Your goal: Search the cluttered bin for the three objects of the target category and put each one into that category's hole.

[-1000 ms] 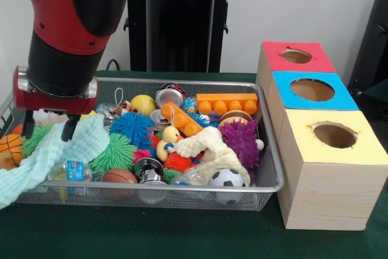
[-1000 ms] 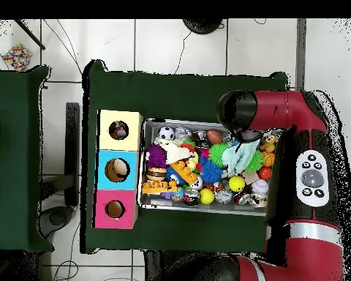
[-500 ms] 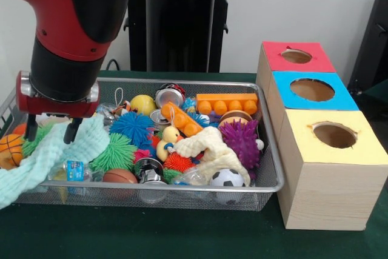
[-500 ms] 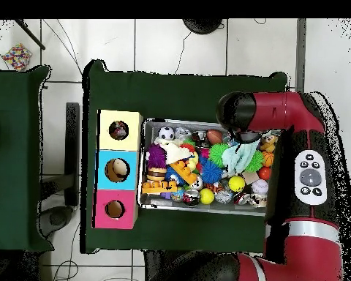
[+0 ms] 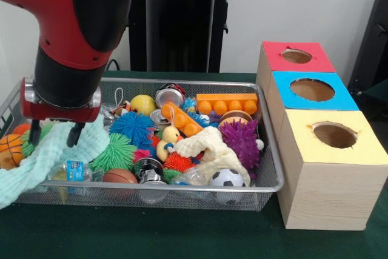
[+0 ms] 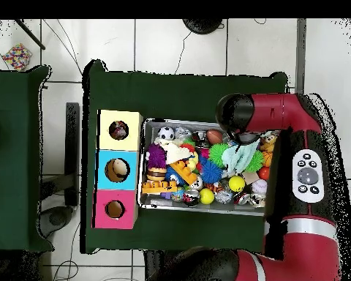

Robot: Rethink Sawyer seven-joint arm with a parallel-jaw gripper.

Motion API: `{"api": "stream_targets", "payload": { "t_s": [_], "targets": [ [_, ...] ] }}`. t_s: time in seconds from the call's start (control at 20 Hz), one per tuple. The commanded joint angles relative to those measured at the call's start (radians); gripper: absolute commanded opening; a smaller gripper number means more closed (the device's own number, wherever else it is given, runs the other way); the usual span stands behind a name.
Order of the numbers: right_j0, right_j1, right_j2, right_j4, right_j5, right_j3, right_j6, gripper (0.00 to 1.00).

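- Bin: a wire-mesh tray on the green worktop, packed with toys; its right rim sits just beside the row of 3 boxes.
- Boxes: red, blue and yellow tops, each with 1 round hole, lined along the bin's right side in the front view.
- Arm: red and black, coming down over the bin's left end, wrist tilted somewhat off straight down.
- Gripper: its 2 dark fingers are spread apart, tips at the mint-green cloth; whether they touch it I cannot tell.
- The cloth drapes over the bin's left front rim and hangs outside.
- Near the gripper: blue spiky ball, green spiky ball, small basketball.
- Open worktop lies in front of the bin.
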Motion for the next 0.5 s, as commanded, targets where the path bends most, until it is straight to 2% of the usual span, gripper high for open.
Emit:
{"api": "stream_targets", "payload": {
  "t_s": [0.05,0.25,0.5],
  "targets": [
    [0.008,0.096,0.004,-0.068,0.106,-0.032,-0.176,1.00],
    [0.010,0.091,0.003,-0.055,0.111,-0.038,-0.171,1.00],
    [0.007,0.052,-0.010,-0.070,0.108,-0.020,-0.228,1.00]
  ]
}}
